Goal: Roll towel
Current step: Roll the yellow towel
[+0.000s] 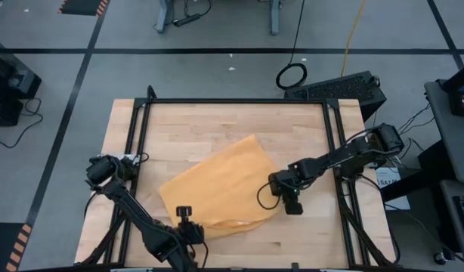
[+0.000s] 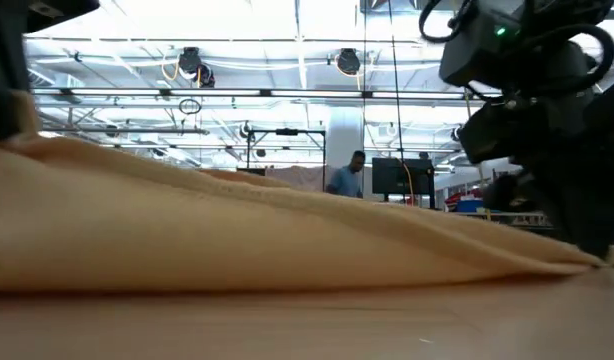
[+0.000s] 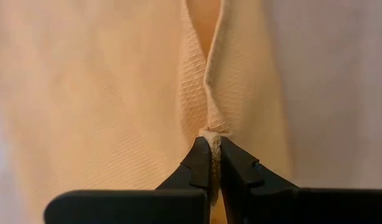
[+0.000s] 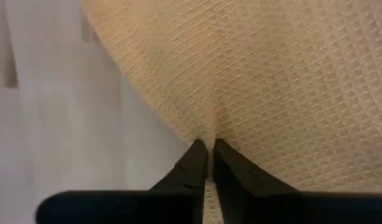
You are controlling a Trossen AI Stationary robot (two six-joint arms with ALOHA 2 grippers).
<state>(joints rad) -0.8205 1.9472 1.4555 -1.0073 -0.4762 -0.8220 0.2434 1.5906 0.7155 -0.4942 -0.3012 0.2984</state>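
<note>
Between shut jaws, towel (image 1: pixel 217 189) edges hidden

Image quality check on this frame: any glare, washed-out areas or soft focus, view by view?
High view: evenly lit, sharp, towel clearly edged. Low view: ceiling lights blow out the background, the near towel is soft, and the arm on the right is a dark silhouette. Left wrist view: table beside the towel is washed out. Right wrist view: weave crisp, table pale.
</note>
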